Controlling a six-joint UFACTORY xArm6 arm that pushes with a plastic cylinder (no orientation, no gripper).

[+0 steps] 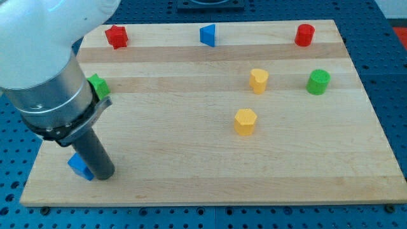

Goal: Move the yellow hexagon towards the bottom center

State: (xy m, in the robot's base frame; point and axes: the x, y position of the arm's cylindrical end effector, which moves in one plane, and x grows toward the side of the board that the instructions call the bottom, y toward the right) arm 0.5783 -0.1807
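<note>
The yellow hexagon [245, 121] sits on the wooden board [210, 172], right of centre. A second yellow block [258, 81], heart-like in shape, stands just above it. My tip [105, 174] is at the bottom left of the board, far to the left of the hexagon. It touches or nearly touches a blue block [79, 166] on its left side. The arm's grey body covers the upper left of the view.
A red star-shaped block [116, 36], a blue triangle [208, 35] and a red cylinder [304, 35] line the top edge. A green cylinder [318, 82] is at the right. A green block [98, 86] is partly hidden behind the arm at the left.
</note>
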